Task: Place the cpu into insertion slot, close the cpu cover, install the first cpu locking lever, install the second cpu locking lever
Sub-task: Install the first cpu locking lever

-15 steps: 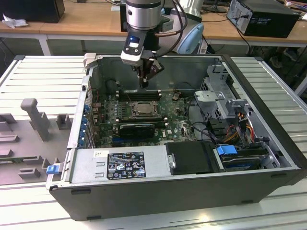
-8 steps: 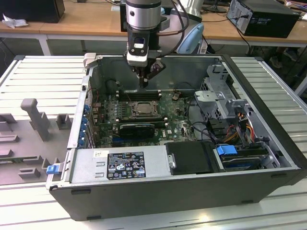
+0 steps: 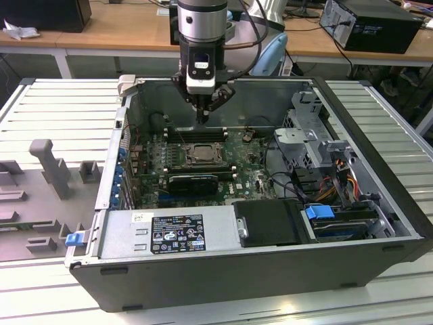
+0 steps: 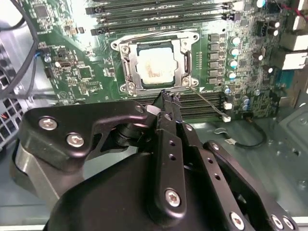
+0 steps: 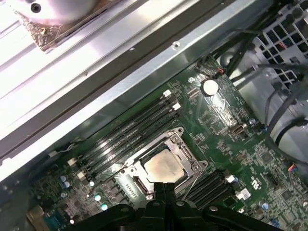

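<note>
Hovering above the board with fingers pressed together and nothing between them, the gripper (image 4: 166, 97) is held over the memory slots (image 4: 204, 103), just beside the insertion slot (image 4: 126, 72). The cpu (image 4: 154, 67) is seated in that slot, framed by the lowered cpu cover (image 4: 180, 48); no contact with the tool is seen. A thin wire lever (image 4: 208, 103) is angled out near the fingertips, and the case wall (image 3: 264, 101) stands close behind the tool.

you're looking at an electronics lab or workshop, open desktop tower case (image 3: 237, 288) on a slatted aluminium workbench (image 3: 61, 101), wooden desks (image 3: 122, 27) behind it, another computer (image 3: 372, 24) on one
</note>
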You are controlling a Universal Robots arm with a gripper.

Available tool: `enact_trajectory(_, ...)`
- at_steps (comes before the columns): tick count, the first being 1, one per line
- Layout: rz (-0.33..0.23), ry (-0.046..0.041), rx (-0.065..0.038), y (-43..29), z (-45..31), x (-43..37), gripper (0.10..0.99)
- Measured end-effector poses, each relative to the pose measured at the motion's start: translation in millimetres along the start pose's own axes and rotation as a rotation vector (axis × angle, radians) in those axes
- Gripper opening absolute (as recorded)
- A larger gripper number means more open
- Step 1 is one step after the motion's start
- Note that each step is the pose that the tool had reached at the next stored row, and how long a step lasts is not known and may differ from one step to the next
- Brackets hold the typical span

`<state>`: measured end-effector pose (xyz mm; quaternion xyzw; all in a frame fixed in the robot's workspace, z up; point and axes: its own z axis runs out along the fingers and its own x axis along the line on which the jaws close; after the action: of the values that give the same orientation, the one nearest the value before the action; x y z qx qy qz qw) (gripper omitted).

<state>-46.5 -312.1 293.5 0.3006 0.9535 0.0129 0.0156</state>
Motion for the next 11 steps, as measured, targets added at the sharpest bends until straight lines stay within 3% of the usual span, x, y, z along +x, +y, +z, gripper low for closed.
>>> enact_trajectory(11, -0.170, 0.0058, -0.004, 0.0, 0.0, 0.0, 0.106)
